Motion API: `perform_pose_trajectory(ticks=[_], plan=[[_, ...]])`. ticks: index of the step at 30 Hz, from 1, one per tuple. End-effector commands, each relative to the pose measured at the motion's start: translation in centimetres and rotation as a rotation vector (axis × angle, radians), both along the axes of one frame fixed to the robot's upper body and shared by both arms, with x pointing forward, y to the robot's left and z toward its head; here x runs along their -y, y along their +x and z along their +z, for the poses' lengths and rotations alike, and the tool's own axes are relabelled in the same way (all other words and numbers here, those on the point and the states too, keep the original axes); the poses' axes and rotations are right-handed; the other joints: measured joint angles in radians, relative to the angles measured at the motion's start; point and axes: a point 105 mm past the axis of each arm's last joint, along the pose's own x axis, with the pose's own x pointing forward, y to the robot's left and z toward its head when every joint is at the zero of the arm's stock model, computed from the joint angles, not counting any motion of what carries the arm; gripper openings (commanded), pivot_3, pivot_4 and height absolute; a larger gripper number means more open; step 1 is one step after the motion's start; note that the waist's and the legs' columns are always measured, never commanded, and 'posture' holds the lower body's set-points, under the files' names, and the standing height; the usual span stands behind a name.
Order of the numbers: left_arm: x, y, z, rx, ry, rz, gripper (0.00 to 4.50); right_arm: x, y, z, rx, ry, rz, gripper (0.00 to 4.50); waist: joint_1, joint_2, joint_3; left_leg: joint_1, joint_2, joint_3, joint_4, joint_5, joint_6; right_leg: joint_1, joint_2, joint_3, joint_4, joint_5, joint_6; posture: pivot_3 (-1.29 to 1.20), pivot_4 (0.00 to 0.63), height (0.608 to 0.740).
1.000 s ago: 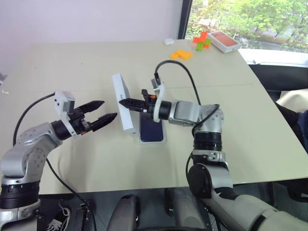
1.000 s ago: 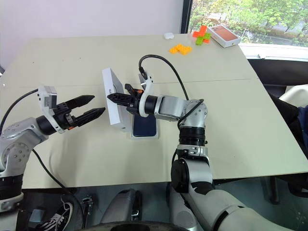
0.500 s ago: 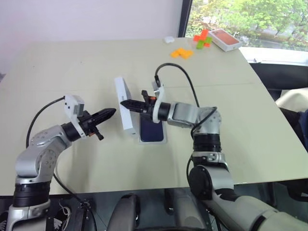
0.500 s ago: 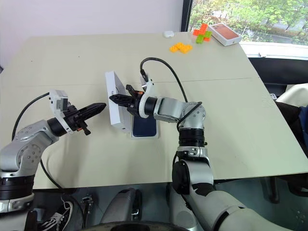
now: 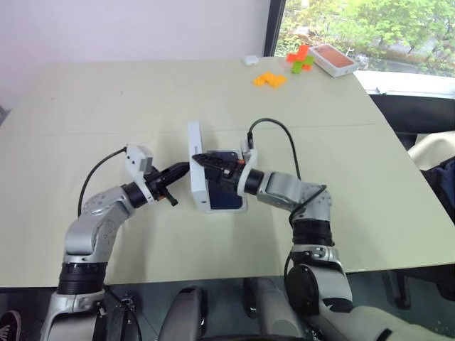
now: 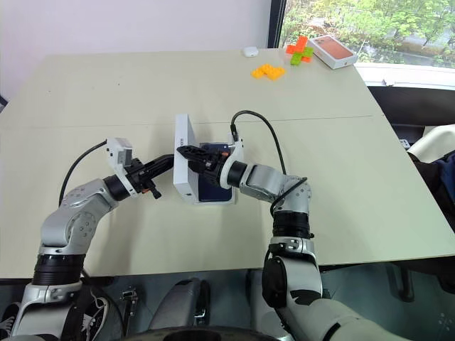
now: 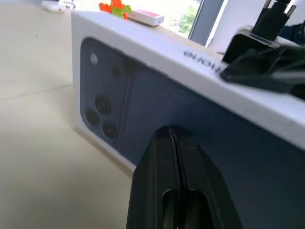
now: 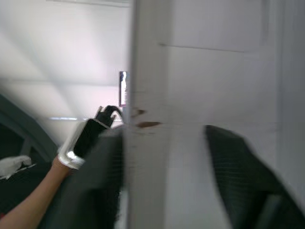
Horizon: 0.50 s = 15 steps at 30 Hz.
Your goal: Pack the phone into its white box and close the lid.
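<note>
The lid (image 5: 200,190) stands on its long edge on the table, right beside the white box (image 5: 242,206). The dark blue phone (image 5: 227,197) lies in that box. My left gripper (image 5: 180,170) is shut, its tip against the lid's outer face. In the left wrist view its fingers (image 7: 164,191) meet the phone picture printed on the lid (image 7: 143,109). My right gripper (image 5: 205,159) reaches in from the right at the lid's upper edge. It is open, with one finger (image 8: 97,181) on each side of the white lid wall (image 8: 147,143).
At the far right of the table sit a box with an orange-red top (image 5: 331,60), orange blocks (image 5: 269,79) and green and red blocks (image 5: 300,58). A small white item (image 5: 248,60) lies near them. The table's front edge runs close below both arms.
My left gripper shut and moved right until it reached the lid's face. My right gripper sank with the lid and opened from its grip on the lid's edge.
</note>
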Motion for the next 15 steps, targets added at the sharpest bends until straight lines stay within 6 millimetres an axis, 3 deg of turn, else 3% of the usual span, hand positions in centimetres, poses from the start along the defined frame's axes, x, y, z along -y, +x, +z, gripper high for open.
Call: perform_pose_trajectory(ticks=[1, 3, 8, 15], plan=[[0.8, -0.1, 1.0, 0.051, 0.002, -0.029, 0.0, -0.9, -0.8, 0.9, 0.053, 0.006, 0.021, 3.96, 0.0, 0.0, 0.0, 0.0, 0.0, 0.0, 0.0, 0.0, 0.0, 0.0, 0.0, 0.0, 0.0, 0.0, 0.0, 0.0, 0.15, 0.74], [0.9, -0.1, 1.0, 0.052, 0.002, -0.031, 0.0, -0.6, -0.8, 1.3, 0.085, -0.003, 0.022, 3.96, 0.0, 0.0, 0.0, 0.0, 0.0, 0.0, 0.0, 0.0, 0.0, 0.0, 0.0, 0.0, 0.0, 0.0, 0.0, 0.0, 0.15, 0.74], [1.9, 0.2, 1.1, 0.064, -0.008, -0.046, 0.0, 3.0, 0.0, 1.7, 0.178, -0.114, -0.023, 3.96, 0.005, 0.0, 0.0, -0.001, -0.001, 0.0, 0.001, 0.0, 0.0, 0.0, 0.0, 0.0, 0.0, 0.0, 0.0, 0.0, 0.15, 0.74], [2.6, 0.1, 1.2, 0.069, -0.012, -0.077, 0.0, 5.2, -0.4, 1.5, 0.356, -0.322, 0.038, 3.96, -0.001, 0.0, 0.0, 0.0, 0.0, 0.001, 0.001, 0.0, 0.0, 0.0, 0.001, 0.001, 0.0, 0.0, 0.0, 0.0, 0.15, 0.74]])
